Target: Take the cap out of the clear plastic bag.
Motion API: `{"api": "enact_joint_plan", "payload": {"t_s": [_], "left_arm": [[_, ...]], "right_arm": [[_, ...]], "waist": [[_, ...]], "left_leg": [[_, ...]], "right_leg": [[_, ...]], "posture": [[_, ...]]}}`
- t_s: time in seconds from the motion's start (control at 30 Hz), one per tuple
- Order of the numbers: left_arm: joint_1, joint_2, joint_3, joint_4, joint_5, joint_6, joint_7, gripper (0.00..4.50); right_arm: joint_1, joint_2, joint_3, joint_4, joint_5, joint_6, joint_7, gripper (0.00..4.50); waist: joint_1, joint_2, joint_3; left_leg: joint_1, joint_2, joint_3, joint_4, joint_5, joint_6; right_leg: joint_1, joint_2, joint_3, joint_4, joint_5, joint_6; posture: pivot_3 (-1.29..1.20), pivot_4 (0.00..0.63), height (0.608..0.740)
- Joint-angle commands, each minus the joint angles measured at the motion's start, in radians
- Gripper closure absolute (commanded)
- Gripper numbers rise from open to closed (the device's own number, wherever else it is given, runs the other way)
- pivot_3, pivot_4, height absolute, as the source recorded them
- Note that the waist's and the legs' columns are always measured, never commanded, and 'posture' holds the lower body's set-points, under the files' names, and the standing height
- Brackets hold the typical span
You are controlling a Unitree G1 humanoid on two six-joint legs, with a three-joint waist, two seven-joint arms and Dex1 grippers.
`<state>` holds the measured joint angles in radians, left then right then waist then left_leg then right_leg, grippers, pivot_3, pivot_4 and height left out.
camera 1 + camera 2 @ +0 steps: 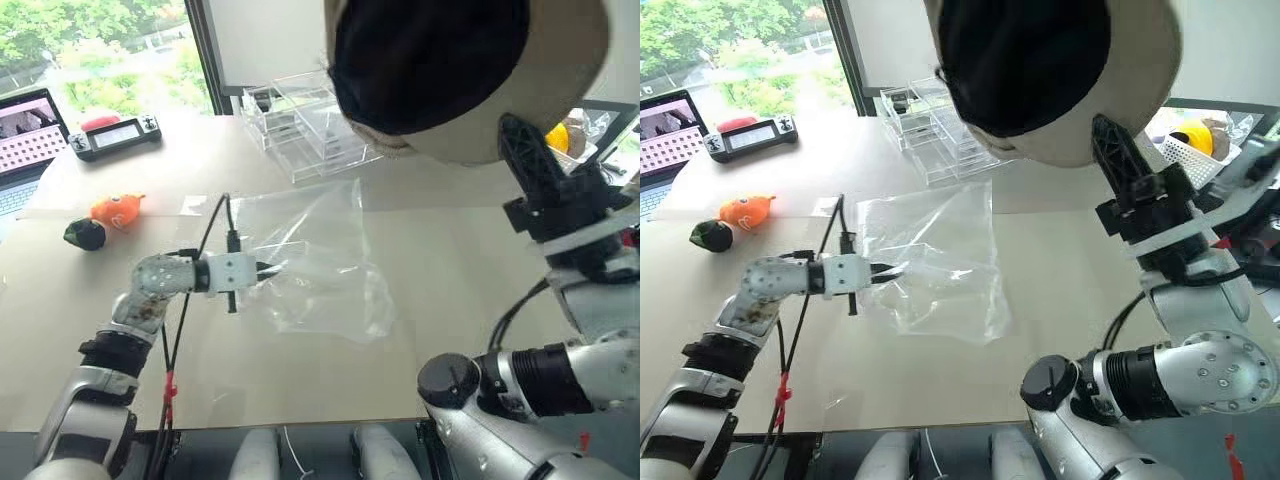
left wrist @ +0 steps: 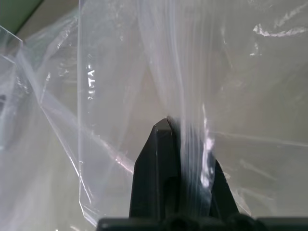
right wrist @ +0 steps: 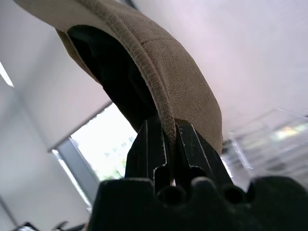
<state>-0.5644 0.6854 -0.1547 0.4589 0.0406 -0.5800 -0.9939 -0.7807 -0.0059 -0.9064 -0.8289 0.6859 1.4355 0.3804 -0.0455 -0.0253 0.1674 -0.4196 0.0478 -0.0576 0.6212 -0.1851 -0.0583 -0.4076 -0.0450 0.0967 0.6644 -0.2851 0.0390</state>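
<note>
The beige cap [image 1: 570, 70] hangs high in the air at the upper right, its dark lining [image 1: 430, 60] facing me, fully outside the bag. My right gripper [image 1: 520, 145] is shut on the cap's edge; the right wrist view shows the cap's rim [image 3: 166, 122] pinched between the black fingers. The clear plastic bag [image 1: 320, 255] lies flat and crinkled on the table's middle. My left gripper [image 1: 268, 270] is shut on the bag's left edge, and the left wrist view shows the film [image 2: 192, 139] clamped between its fingers.
Clear acrylic drawer boxes [image 1: 300, 125] stand at the back of the table [image 1: 450, 270]. An orange toy [image 1: 118, 210] and a dark round object [image 1: 84, 234] lie at the left. A handheld console [image 1: 115, 137] and a laptop [image 1: 30, 130] sit far left; a white basket [image 1: 1185, 150] stands at the right.
</note>
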Motion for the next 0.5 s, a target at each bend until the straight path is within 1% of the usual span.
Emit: {"api": "enact_joint_plan", "payload": {"t_s": [0.03,0.07,0.1,0.13,0.17,0.2,0.27,0.3,0.33,0.4,0.5], "left_arm": [[-0.005,0.035,0.062,0.086,0.068,-0.247,0.142,4.5],[-0.005,0.039,0.066,0.11,0.093,-0.306,0.179,4.5],[-0.007,0.042,0.065,0.129,0.111,-0.346,0.206,4.5],[-0.004,0.044,0.066,0.144,0.14,-0.39,0.244,4.5],[0.0,0.046,0.068,0.156,0.168,-0.428,0.28,4.5],[0.014,0.048,0.07,0.165,0.199,-0.473,0.316,4.5],[0.036,0.054,0.07,0.179,0.254,-0.54,0.378,4.5],[0.049,0.059,0.062,0.189,0.272,-0.57,0.395,4.5],[0.058,0.064,0.054,0.201,0.298,-0.587,0.415,4.5],[0.071,0.068,0.046,0.224,0.326,-0.618,0.45,4.5],[0.072,0.069,0.027,0.252,0.381,-0.642,0.499,4.5]], "right_arm": [[0.187,-0.29,0.548,-0.067,-0.243,-0.317,0.007,4.4],[0.255,-0.402,0.714,-0.056,-0.352,-0.437,0.022,4.4],[0.3,-0.474,0.816,-0.042,-0.423,-0.527,0.027,4.4],[0.344,-0.559,0.925,-0.011,-0.526,-0.648,0.027,4.4],[0.389,-0.622,1.001,0.031,-0.624,-0.767,0.017,4.4],[0.434,-0.678,1.073,0.093,-0.743,-0.882,-0.024,4.4],[0.497,-0.767,1.18,0.197,-0.929,-1.078,-0.077,4.4],[0.525,-0.798,1.223,0.248,-1.006,-1.155,-0.105,4.4],[0.55,-0.811,1.249,0.289,-1.049,-1.215,-0.12,4.4],[0.592,-0.797,1.266,0.349,-1.077,-1.3,-0.144,4.4],[0.627,-0.763,1.294,0.416,-1.102,-1.381,-0.125,4.4]], "waist": [[0.001,0.001,0.001],[0.0,0.001,0.001],[-0.001,0.001,0.001],[-0.001,0.0,0.001],[-0.001,0.0,0.001],[-0.001,0.0,0.001],[0.001,0.0,0.001],[0.001,0.0,0.001],[0.002,0.0,0.001],[0.002,0.0,0.001],[0.001,-0.001,0.001]], "left_leg": [[-0.002,0.0,0.0,0.001,0.0,0.0],[-0.003,-0.001,0.0,0.003,0.0,0.0],[-0.003,-0.002,0.0,0.003,0.0,0.0],[-0.003,-0.001,0.0,0.003,0.0,0.0],[-0.003,-0.001,0.0,0.003,0.0,0.0],[-0.003,-0.001,0.0,0.004,0.0,0.0],[-0.003,-0.001,0.0,0.005,0.0,0.0],[-0.003,-0.001,0.001,0.006,0.0,0.0],[-0.003,-0.001,0.001,0.006,0.0,0.0],[-0.002,-0.001,0.002,0.006,0.0,0.0],[-0.001,0.0,0.001,0.006,0.0,0.0]], "right_leg": [[-0.001,0.0,0.0,0.0,0.0,0.0],[-0.002,-0.001,0.0,0.0,0.0,0.001],[-0.003,-0.001,0.0,0.0,0.0,0.002],[-0.003,-0.002,0.0,-0.001,0.0,0.002],[-0.002,-0.001,0.0,-0.001,-0.001,0.004],[-0.002,-0.001,0.0,0.0,-0.003,0.007],[-0.002,-0.001,0.0,0.0,-0.003,0.009],[-0.001,-0.001,0.001,-0.001,-0.003,0.01],[-0.001,-0.001,0.001,-0.001,-0.003,0.011],[-0.001,-0.001,0.001,-0.001,-0.002,0.011],[0.0,0.0,0.001,0.0,-0.002,0.01]], "posture": [[0.0,0.15,0.735],[0.0,0.15,0.735],[0.0,0.15,0.735],[0.0,0.15,0.735],[0.0,0.15,0.735],[0.0,0.15,0.735],[0.0,0.15,0.735],[0.0,0.15,0.735],[0.0,0.15,0.735],[0.0,0.15,0.735],[0.0,0.15,0.735]]}}
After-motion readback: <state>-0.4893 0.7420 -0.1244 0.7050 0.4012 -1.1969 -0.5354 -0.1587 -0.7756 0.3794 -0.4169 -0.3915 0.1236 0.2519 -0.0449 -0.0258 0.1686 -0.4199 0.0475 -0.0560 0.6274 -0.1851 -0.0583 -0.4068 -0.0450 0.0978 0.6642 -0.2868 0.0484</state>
